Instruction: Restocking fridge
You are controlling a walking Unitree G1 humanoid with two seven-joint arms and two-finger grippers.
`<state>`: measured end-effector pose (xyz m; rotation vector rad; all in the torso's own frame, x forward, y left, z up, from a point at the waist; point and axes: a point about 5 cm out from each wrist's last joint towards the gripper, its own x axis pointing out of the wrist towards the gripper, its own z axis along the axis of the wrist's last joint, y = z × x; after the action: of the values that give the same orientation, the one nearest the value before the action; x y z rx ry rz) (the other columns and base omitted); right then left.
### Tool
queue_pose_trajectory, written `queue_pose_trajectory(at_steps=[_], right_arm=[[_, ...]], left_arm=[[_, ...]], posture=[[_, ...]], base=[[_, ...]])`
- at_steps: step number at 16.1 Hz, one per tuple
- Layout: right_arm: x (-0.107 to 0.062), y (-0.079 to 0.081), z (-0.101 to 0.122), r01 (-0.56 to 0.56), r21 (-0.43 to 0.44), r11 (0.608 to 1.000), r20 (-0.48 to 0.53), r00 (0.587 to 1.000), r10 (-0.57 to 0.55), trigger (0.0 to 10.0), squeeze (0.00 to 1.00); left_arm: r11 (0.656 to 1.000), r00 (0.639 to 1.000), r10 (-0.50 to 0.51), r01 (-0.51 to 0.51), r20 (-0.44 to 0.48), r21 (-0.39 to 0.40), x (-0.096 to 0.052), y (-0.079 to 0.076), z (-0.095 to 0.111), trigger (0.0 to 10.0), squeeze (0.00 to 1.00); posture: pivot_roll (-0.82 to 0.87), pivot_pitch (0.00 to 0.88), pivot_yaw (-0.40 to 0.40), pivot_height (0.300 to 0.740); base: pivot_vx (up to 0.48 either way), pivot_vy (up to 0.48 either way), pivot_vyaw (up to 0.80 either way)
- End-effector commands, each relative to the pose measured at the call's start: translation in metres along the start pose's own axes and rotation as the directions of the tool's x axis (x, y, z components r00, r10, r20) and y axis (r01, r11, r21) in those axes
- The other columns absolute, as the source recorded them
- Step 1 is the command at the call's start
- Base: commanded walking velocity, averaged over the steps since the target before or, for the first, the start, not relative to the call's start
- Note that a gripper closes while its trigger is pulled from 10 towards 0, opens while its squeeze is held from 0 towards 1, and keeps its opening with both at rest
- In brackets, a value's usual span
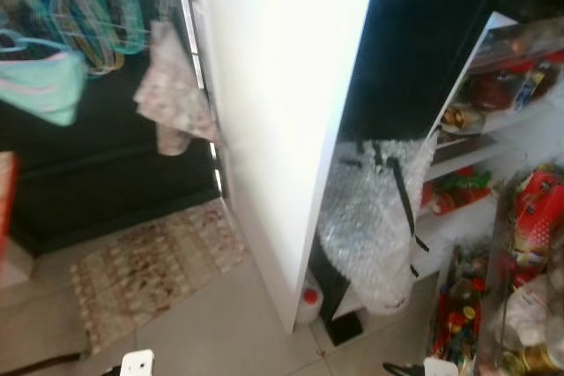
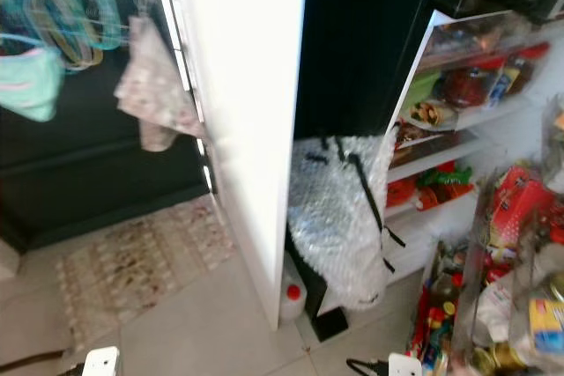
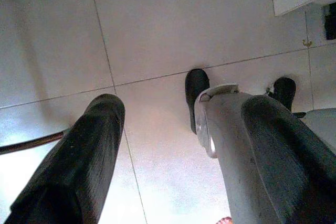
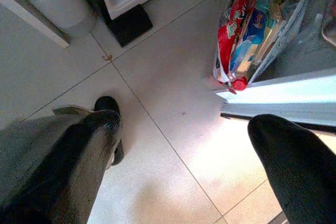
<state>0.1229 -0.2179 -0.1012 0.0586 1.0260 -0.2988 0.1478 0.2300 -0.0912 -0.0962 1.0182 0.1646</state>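
- The fridge [image 1: 493, 129] is standing open at the right, its lit shelves [image 2: 458, 116] carrying jars and packets; details are blurred.
- A white door [image 1: 282, 112] is standing edge-on in the middle of the head views, reaching down to the tiled floor [image 1: 220, 314].
- A bubble-wrap bag [image 2: 339, 217] with black straps is hanging just beside the door's lower edge, in front of the lower shelves.
- A white bottle [image 2: 293, 298] with a red cap is sitting on the floor under the bag, near a black foot of the fridge.
- Door racks [image 1: 520, 279] at the far right are holding red packs, bottles and tins.
- A patterned rug [image 1: 150, 270] is lying on the floor to the left, and a cloth [image 1: 172, 94] is hanging above it, beside coloured hangers [image 1: 88, 15].
- The left gripper [image 3: 178, 150] is hanging over bare tiles, fingers spread apart, grasping nothing.
- The right gripper [image 4: 184, 145] is hanging low over the floor near the door rack's packets [image 4: 252, 19], fingers wide apart and empty.
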Motion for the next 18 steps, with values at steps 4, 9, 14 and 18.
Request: queue_pose_trajectory(at_steps=[4,9,14,18], right_arm=[[0.000,0.001,0.003,0.010,0.026,1.000,0.021,1.000,-0.011,10.0,0.00],[0.001,-0.001,0.009,0.053,0.028,0.998,0.041,0.998,-0.054,10.0,0.00],[0.002,0.004,0.013,0.051,0.026,0.998,0.065,0.997,-0.052,10.0,0.00],[0.002,0.006,0.015,0.046,0.019,0.999,0.074,0.996,-0.047,10.0,0.00]], left_arm=[[1.000,1.000,0.007,-0.007,-0.024,0.005,-0.001,0.002,-0.005,10.0,0.00],[1.000,1.000,0.008,-0.008,-0.023,0.002,-0.001,0.002,-0.005,10.0,0.00],[0.999,1.000,0.014,-0.014,-0.014,0.038,-0.001,0.004,-0.004,10.0,0.00],[0.999,1.000,0.018,-0.017,-0.016,0.039,-0.001,0.004,-0.003,10.0,0.00]], posture=[[-0.14,0.019,0.006,0.740],[-0.15,0.018,0.007,0.740],[-0.14,0.030,0.006,0.740],[-0.14,0.032,0.008,0.740]], base=[[0.000,0.000,0.00],[0.000,0.000,-0.45],[0.000,-0.096,-0.75],[0.000,0.000,-0.75]])
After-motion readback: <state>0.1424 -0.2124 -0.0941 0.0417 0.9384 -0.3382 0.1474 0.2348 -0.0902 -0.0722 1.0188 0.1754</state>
